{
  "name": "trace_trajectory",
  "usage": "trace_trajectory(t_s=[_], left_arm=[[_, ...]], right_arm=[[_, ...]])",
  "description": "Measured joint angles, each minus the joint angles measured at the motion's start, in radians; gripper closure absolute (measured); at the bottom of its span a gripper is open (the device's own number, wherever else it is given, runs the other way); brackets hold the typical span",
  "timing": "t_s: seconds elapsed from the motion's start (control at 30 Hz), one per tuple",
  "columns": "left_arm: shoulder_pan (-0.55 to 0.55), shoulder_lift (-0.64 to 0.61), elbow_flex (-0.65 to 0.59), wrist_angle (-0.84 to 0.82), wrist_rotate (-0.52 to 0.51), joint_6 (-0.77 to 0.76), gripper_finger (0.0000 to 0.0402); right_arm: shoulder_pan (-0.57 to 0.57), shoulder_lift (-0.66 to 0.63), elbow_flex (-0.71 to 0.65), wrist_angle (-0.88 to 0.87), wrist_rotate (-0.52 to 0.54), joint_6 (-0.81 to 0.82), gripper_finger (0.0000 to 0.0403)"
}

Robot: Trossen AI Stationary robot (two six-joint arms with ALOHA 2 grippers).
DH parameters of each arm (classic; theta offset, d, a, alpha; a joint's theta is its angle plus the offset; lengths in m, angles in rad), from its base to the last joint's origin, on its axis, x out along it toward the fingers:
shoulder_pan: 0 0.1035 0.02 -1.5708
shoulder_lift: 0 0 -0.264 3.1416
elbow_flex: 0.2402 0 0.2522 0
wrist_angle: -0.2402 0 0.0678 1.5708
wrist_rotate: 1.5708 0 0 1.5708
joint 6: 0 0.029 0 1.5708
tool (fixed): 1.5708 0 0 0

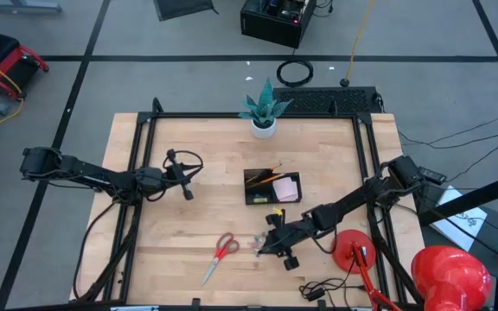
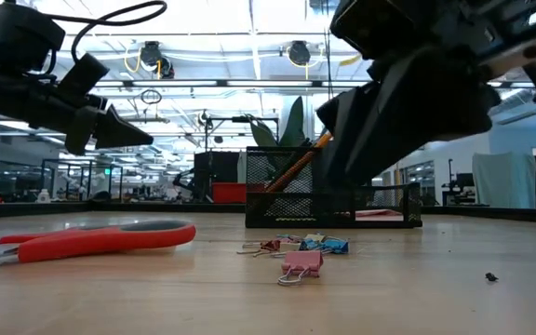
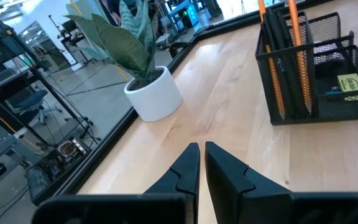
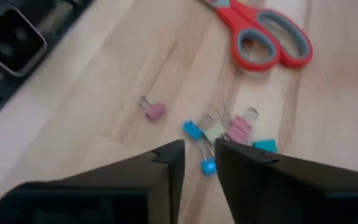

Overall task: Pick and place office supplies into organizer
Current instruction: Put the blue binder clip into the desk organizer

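Observation:
The black mesh organizer (image 1: 271, 187) stands at the table's middle and holds an orange pencil (image 3: 298, 56), black pens and a pink sticky-note pad (image 1: 287, 188). Red-handled scissors (image 1: 221, 255) lie flat near the front edge. Small coloured binder clips (image 4: 229, 130) lie in a cluster beside them, with one pink clip (image 4: 156, 111) apart. My right gripper (image 4: 197, 149) hovers just above the clips, slanting down, open, with nothing between its fingers. My left gripper (image 1: 188, 194) waits shut above the table's left half, pointing toward the organizer.
A white plant pot (image 1: 264, 128) stands at the far edge behind the organizer. A large red lamp (image 1: 450, 275) with its round base (image 1: 353, 250) and loose cables (image 1: 318, 289) fill the near right corner. Bare wood lies between the scissors and my left gripper.

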Motion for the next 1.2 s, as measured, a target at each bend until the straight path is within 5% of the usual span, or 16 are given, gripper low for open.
trace_trajectory(t_s=[0.4,0.9,1.2], left_arm=[[0.000,0.000,0.000,-0.014,-0.001,0.003,0.0371],[0.002,0.000,-0.001,-0.021,-0.003,0.010,0.0371],[0.002,0.000,-0.001,-0.021,-0.003,0.009,0.0371]], right_arm=[[0.000,0.024,0.001,0.015,0.048,-0.036,0.0283],[-0.027,0.114,0.002,0.080,-0.032,-0.038,0.0294],[-0.048,0.113,0.004,0.030,-0.150,0.096,0.0308]])
